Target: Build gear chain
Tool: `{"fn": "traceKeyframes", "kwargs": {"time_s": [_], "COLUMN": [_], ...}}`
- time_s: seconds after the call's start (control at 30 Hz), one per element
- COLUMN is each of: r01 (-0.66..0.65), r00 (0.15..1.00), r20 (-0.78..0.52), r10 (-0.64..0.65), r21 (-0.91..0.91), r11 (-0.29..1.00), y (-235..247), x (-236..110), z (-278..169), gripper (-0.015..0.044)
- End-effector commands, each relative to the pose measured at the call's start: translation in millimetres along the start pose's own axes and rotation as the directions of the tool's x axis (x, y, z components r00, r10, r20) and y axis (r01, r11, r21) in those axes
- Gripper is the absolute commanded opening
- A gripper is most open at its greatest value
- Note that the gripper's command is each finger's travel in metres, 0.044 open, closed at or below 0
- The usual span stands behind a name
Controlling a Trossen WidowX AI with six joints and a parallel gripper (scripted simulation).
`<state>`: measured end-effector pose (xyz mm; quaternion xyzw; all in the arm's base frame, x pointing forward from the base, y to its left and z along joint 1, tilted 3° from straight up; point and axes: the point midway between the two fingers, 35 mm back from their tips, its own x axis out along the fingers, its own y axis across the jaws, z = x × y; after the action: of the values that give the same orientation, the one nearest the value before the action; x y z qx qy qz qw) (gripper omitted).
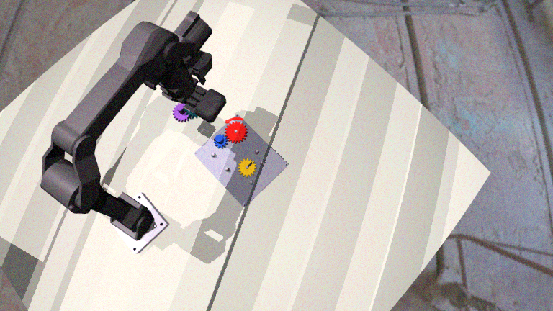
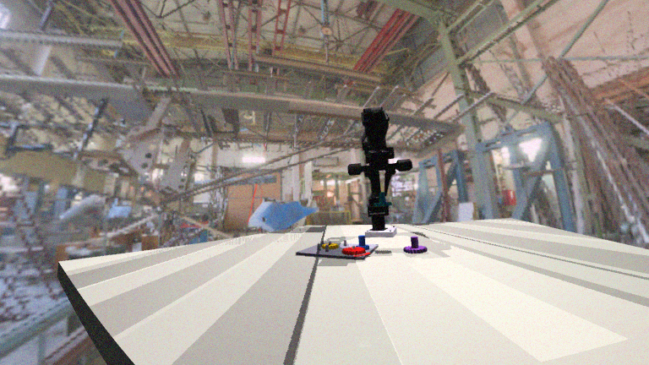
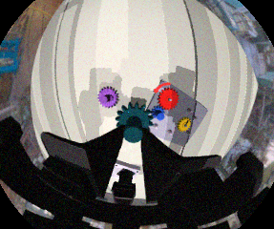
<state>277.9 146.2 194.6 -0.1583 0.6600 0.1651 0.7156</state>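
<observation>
My gripper (image 2: 381, 194) (image 3: 133, 130) is shut on the teal gear (image 1: 191, 114) (image 2: 383, 201) (image 3: 134, 114) by its knob, high above the table. The grey board (image 1: 271, 170) (image 2: 308, 254) (image 3: 194, 105) carries the red gear (image 1: 237, 129) (image 2: 352, 250) (image 3: 166, 99) and the yellow gear (image 1: 243, 168) (image 2: 329, 246) (image 3: 183, 125). The small blue gear (image 1: 220, 140) (image 2: 362, 241) (image 3: 158, 114) is on the board beside the red gear, their teeth close together. Several pegs show bare, one peg (image 1: 213, 155) near the blue gear and another peg (image 1: 227, 169) left of the yellow gear.
A purple gear (image 1: 179, 112) (image 2: 414, 249) (image 3: 108, 97) stands knob up on the table, off the board. The red arrow (image 1: 234, 118) (image 3: 161, 87) lies beside the red gear. The arm's white base plate (image 1: 160, 230) is at the lower left in the top view.
</observation>
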Motion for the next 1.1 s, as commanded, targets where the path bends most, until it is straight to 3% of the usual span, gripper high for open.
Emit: {"fn": "traceKeyframes", "kwargs": {"time_s": [0.0, 1.07], "r01": [-0.002, 0.002], "r00": [1.0, 1.0], "r20": [0.0, -0.002], "r10": [0.002, -0.002], "r21": [-0.004, -0.004], "r11": [1.0, 1.0], "y": [-4, -42], "x": [4, 40], "z": [-3, -28], "gripper": [0.0, 0.0]}}
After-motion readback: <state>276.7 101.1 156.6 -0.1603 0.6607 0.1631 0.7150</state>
